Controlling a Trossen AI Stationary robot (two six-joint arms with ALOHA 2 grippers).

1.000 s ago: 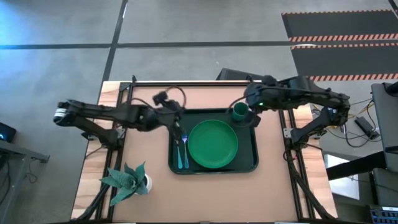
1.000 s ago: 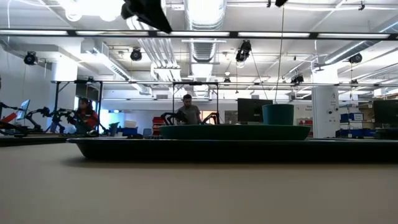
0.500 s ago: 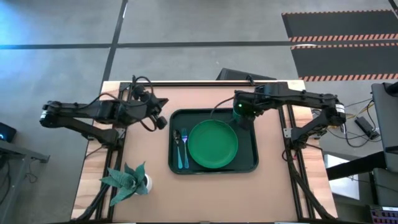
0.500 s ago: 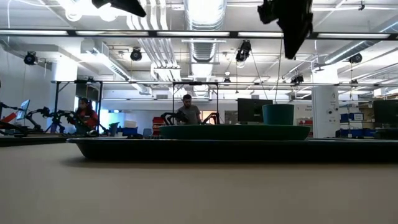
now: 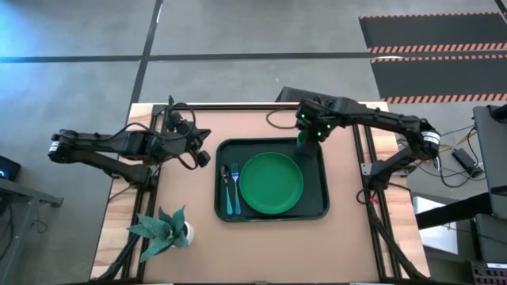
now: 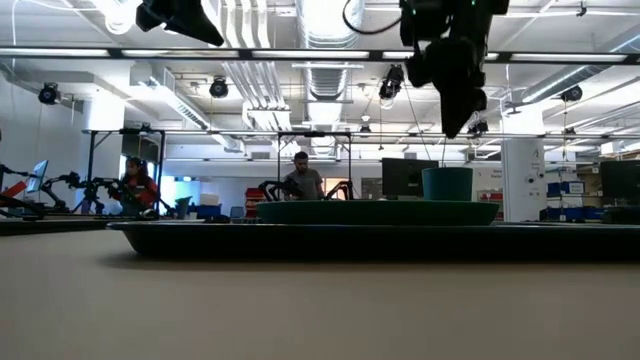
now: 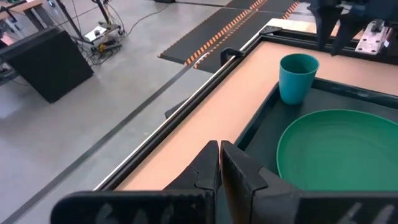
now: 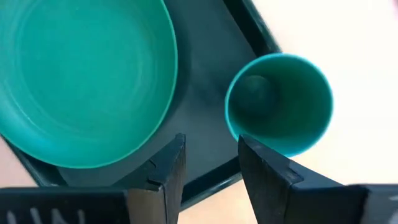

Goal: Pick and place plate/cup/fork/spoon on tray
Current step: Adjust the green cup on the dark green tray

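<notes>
The right gripper (image 6: pixel 452 128) was coming down toward the cup (image 5: pixel 304 142), fingers parted (nothing held), with it upright in the tray's (image 5: pixel 317 212) far corner beside the plate (image 5: pixel 271 183).

Robotics lab, exposed ceiling ducts (image 6: pixel 330 75), striped floor tape (image 5: pixel 432 49)

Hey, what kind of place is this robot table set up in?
Likely a robotics lab or workshop: exposed ceiling ducts, other robot rigs with a seated person, and striped hazard floor mats.
</notes>
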